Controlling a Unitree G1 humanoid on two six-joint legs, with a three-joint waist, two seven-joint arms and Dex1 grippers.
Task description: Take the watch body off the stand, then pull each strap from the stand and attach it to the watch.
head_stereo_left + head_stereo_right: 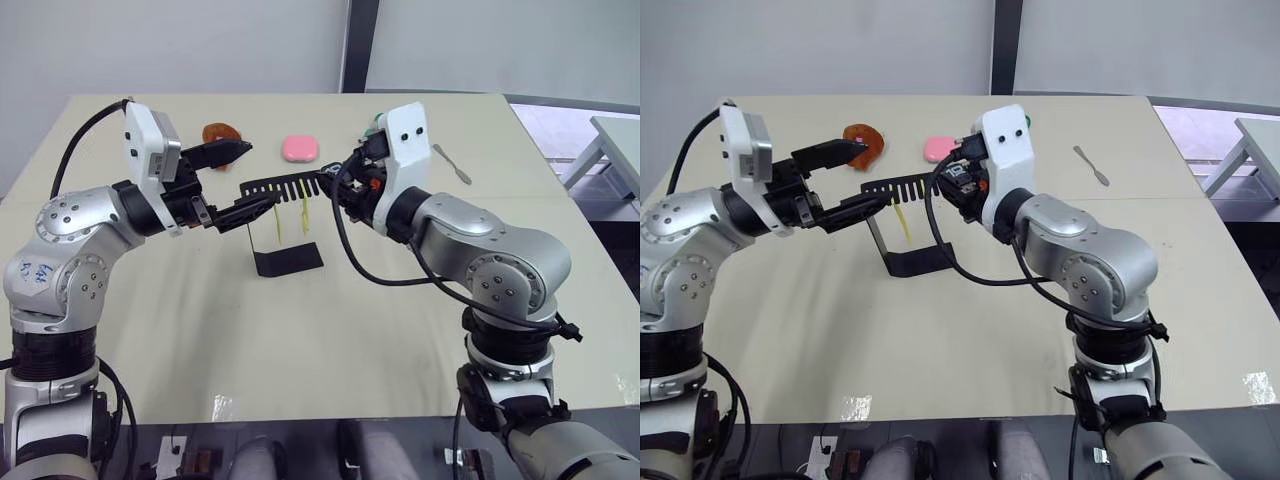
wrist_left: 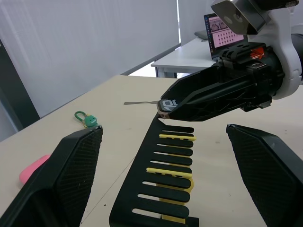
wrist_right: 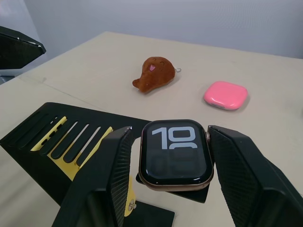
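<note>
Fingers of the right gripper (image 3: 163, 175) sit one on each side of the watch body (image 3: 175, 154), at or almost at its edges; whether the pads actually pinch it cannot be told. Watch body: square black face with pale digits, resting on the ring end of the stand (image 1: 283, 228), not yet lifted; side placement presumably lets the face come straight off the ring. Left gripper (image 1: 233, 179): jaws spread wide, holding nothing, one finger above and one near the comb-slotted arm at the end away from the watch, likely poised to steady the stand against the pull or to reach for a strap. Straps (image 2: 169, 174): two yellow bands threaded through the comb slots and hanging beneath the arm, both on the stand and untouched, which keeps them apart and reachable one at a time. Stand: flat foot on the table (image 1: 330, 340), upright post, arm level above it. Loose items beyond, well apart from the work: pink block (image 3: 226, 94), brown plush charm (image 3: 154, 73), green keyring trinket (image 2: 87, 119), small metal tool (image 1: 452, 164). Judgement: first step in hand, removal of the watch body; strap fitting not begun.
</note>
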